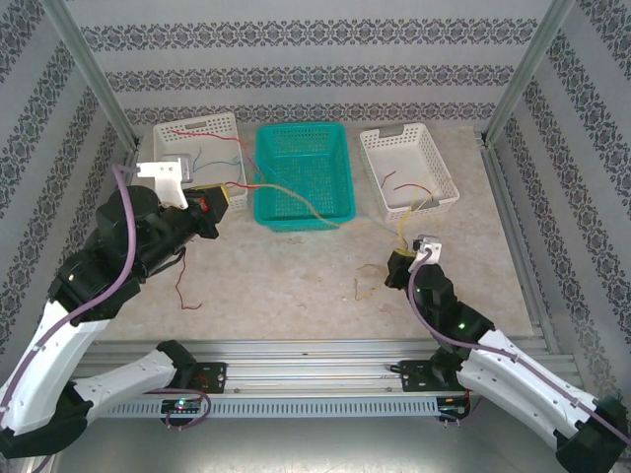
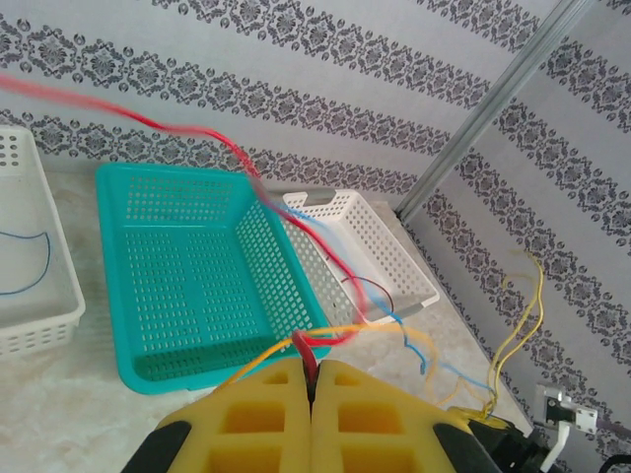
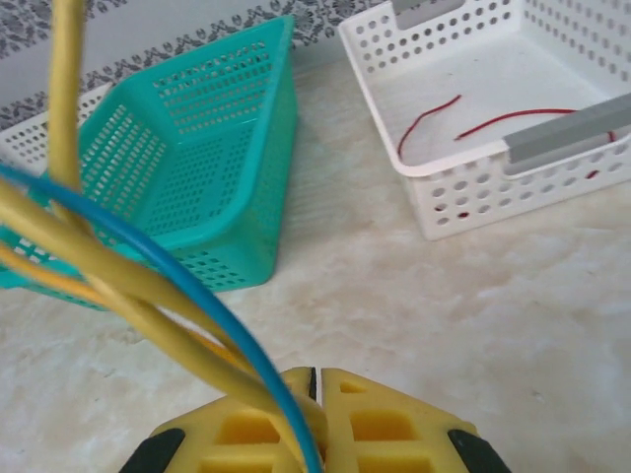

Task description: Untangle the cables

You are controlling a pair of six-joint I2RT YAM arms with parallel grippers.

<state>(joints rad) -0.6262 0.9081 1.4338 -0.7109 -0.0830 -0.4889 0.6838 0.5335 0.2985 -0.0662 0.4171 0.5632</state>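
Observation:
My left gripper (image 1: 227, 197) hovers between the left white basket and the teal basket (image 1: 268, 209), shut on a red cable (image 2: 308, 347) that streaks up and left, blurred. An orange-yellow cable (image 1: 296, 197) runs from it across the teal basket toward my right gripper (image 1: 398, 259), low over the table on the right. In the right wrist view that gripper (image 3: 317, 382) is shut, with yellow cables (image 3: 118, 286) and a blue cable (image 3: 197, 286) leading to its jaws. A thin blue cable (image 2: 434, 350) also hangs between the two grippers.
The left white basket (image 1: 166, 131) holds a blue strand. The right white basket (image 1: 446, 185) holds a red strand (image 3: 424, 123). A red strand (image 1: 183, 286) lies on the table by the left arm. Metal posts and patterned walls enclose the table.

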